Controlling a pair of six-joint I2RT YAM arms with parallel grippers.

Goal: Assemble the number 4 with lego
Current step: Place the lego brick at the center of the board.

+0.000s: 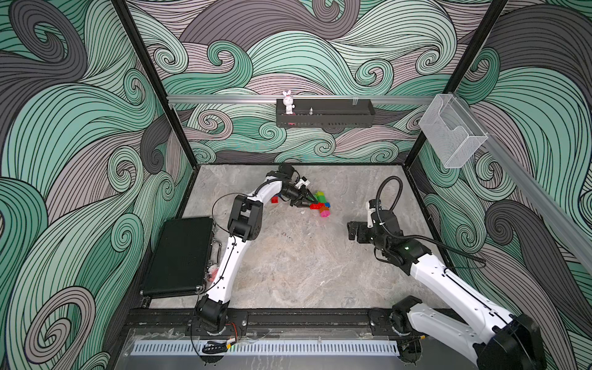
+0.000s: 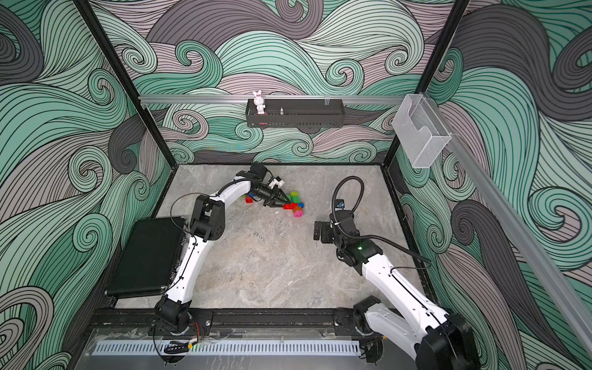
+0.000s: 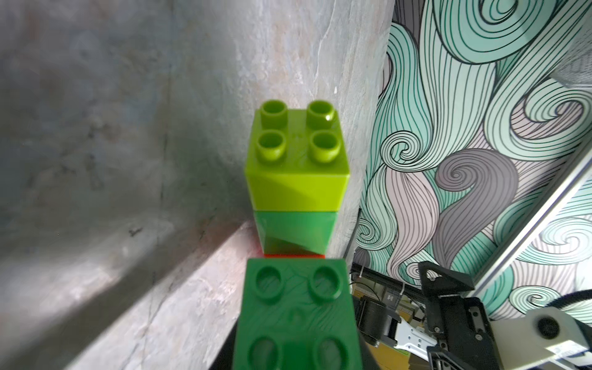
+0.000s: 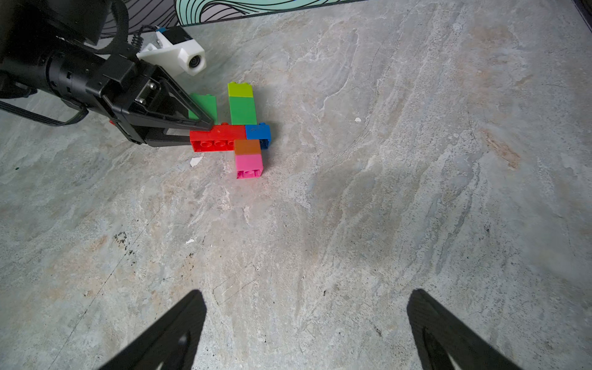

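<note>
A flat lego figure [image 1: 320, 205] lies on the stone table toward the back. In the right wrist view it reads as a lime brick [image 4: 240, 89] above a green one [image 4: 242, 110], a red bar [image 4: 217, 137] with a blue brick [image 4: 258, 133] at its end, and orange [image 4: 246, 147] over pink [image 4: 249, 165]. My left gripper [image 4: 206, 125] is shut on a dark green brick [image 3: 296, 314], held at the red bar's free end beside the green and lime column [image 3: 296, 179]. My right gripper [image 4: 306, 293] hovers open over bare table, nearer the front and to the right [image 1: 351, 230].
A loose red brick [image 1: 275, 200] lies by the left arm's wrist, with more bricks [image 2: 249, 196] partly hidden behind it. A shut black case [image 1: 179, 256] lies at the table's left edge. A wall shelf [image 1: 325, 121] carries a white rabbit [image 1: 288, 102]; a clear box [image 1: 451, 134] hangs at the right.
</note>
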